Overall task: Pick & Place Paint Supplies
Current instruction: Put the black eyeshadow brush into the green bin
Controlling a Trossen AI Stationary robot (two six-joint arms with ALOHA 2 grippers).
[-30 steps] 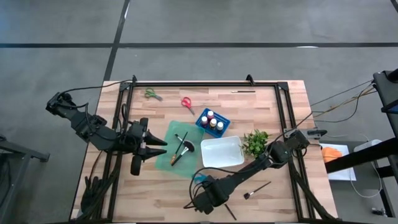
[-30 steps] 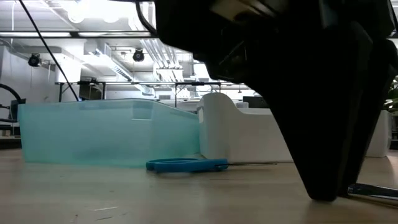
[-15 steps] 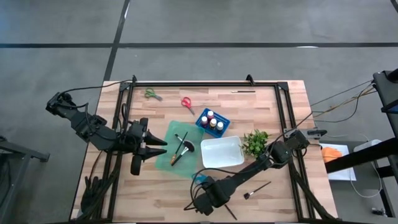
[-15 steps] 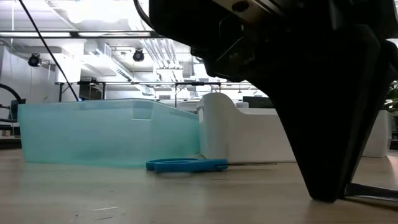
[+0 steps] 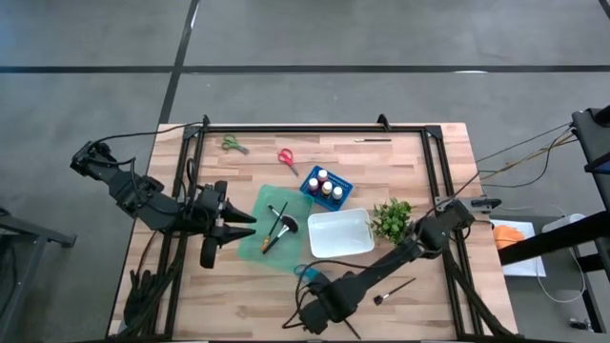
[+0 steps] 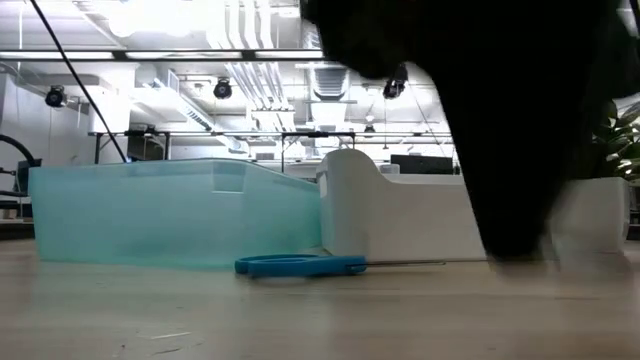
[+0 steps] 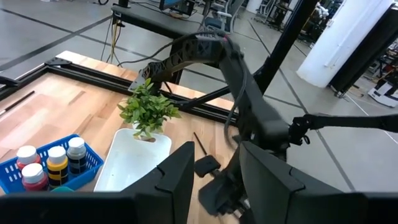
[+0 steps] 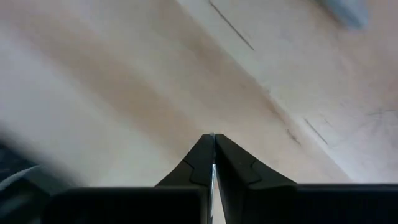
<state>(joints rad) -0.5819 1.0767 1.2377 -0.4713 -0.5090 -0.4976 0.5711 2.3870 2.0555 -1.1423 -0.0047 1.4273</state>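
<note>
My right gripper [image 5: 313, 317] [image 8: 213, 138] is shut, low over the table near its front edge. It holds a slim dark brush [image 5: 353, 330]. The thin brush shows at the fingertips in the right wrist view. Blue-handled scissors [image 6: 300, 264] lie flat on the wood in front of the teal tray [image 5: 276, 229], which holds brushes [image 5: 281, 227]. Paint bottles [image 5: 325, 185] stand in a blue basket. Another brush [image 5: 394, 291] lies near the front right. My left gripper [image 5: 250, 227] [image 7: 214, 186] waits open and holds nothing at the teal tray's left edge. My right gripper points down at the table with its fingers [image 8: 233, 163] closed together. It grips the dark brush, though its own body hides the fingertips from above.
A white tray [image 5: 338, 233] sits right of the teal tray, with a small leafy plant [image 5: 391, 217] beside it. Green scissors [image 5: 232, 144], red scissors [image 5: 287, 159] and a thin brush [image 5: 372, 140] lie near the far edge. A black frame [image 5: 305, 127] rims the table.
My right gripper has shut its fingers and has shifted a little toward the table's front edge. In the low view its dark finger has drawn back, and the brush end that lay beside it no longer shows there.
</note>
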